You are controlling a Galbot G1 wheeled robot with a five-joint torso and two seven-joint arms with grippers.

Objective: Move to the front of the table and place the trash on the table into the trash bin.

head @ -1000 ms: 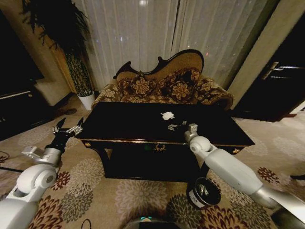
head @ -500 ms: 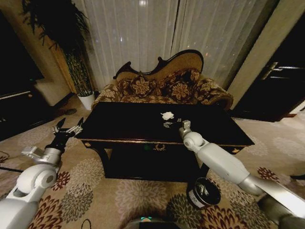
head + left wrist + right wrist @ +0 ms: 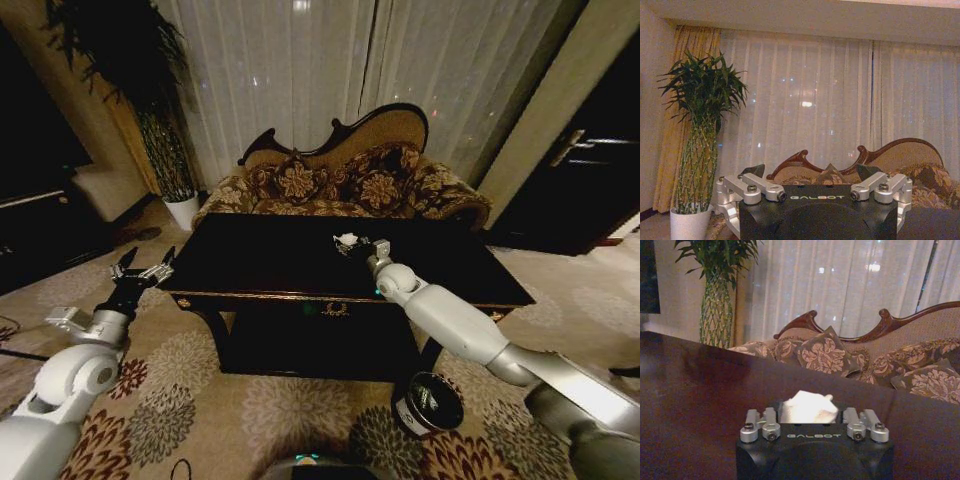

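On the far left we see the left gripper [image 3: 140, 270] held in the air off the left end of the table [image 3: 250, 265], well apart from anything on it, its fingers [image 3: 158, 270] spread open and holding nothing. In its own wrist view the left gripper [image 3: 816, 185] points toward the sofa [image 3: 910, 165] and the potted plant [image 3: 702, 130] by the curtain. Moving right along the table, the right arm reaches over the front edge to the middle of the top, and the right gripper [image 3: 356, 243] sits right at a white paper wad [image 3: 347, 239]. From the right wrist view we see the wad [image 3: 807, 407] lying on the dark table [image 3: 705, 390] between the jaws, which stand open on either side of it; we cannot tell whether they touch it. Below the table's right front corner, on the carpet, stands the trash bin [image 3: 428, 402], upright, with some pieces already inside
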